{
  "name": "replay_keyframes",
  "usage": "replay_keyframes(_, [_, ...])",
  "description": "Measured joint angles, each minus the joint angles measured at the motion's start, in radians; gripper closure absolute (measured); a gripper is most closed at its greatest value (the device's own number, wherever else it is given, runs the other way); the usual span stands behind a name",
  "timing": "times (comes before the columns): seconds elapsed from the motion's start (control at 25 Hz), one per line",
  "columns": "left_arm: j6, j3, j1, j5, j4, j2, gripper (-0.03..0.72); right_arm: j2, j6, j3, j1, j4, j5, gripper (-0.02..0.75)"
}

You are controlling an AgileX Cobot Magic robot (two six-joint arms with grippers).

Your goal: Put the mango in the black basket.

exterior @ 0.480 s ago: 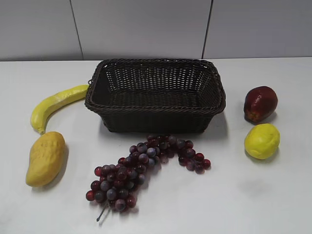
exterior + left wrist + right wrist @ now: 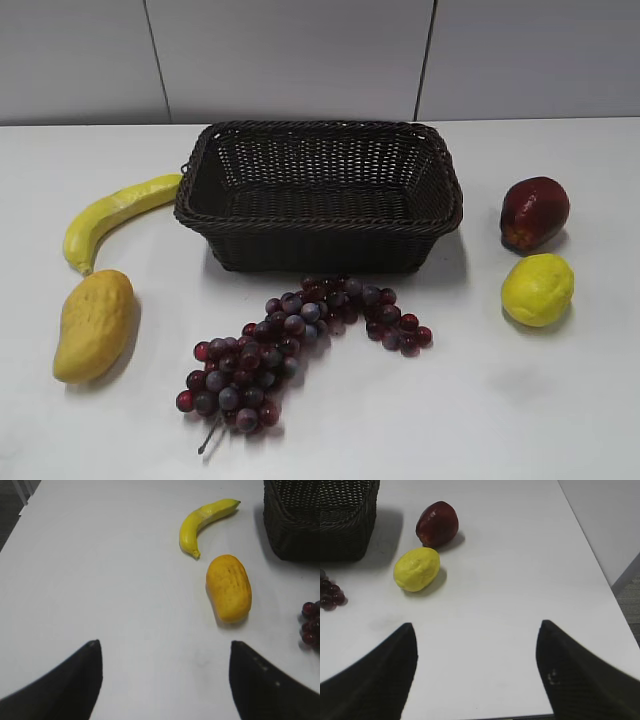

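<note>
The yellow-orange mango [image 2: 92,325] lies on the white table at the front left; it also shows in the left wrist view [image 2: 229,587], ahead and to the right of my left gripper [image 2: 165,647], which is open and empty. The black basket [image 2: 320,195] stands empty at the back middle; its corner shows in the left wrist view [image 2: 292,520] and the right wrist view [image 2: 345,520]. My right gripper [image 2: 476,630] is open and empty over bare table. Neither gripper shows in the exterior view.
A yellow banana [image 2: 115,215] lies behind the mango, next to the basket's left side. A bunch of dark red grapes [image 2: 290,345] lies in front of the basket. A dark red fruit [image 2: 534,212] and a yellow lemon [image 2: 537,289] lie on the right.
</note>
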Motion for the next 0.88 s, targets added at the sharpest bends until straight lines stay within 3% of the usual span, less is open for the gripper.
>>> replay_keyframes(0.48, [0.000,0.000,0.000,-0.001,0.000,0.000,0.098,0.000,0.000,0.000,0.000,0.000,0.000,0.169])
replay_keyframes(0.6, [0.000,-0.005,0.000,-0.016,0.005,0.015,0.064,0.000,0.000,0.000,0.000,0.000,0.000,0.169])
replay_keyframes(0.88, [-0.001,-0.058,0.000,-0.230,0.014,0.305,-0.001,0.000,0.000,0.000,0.000,0.000,0.000,0.169])
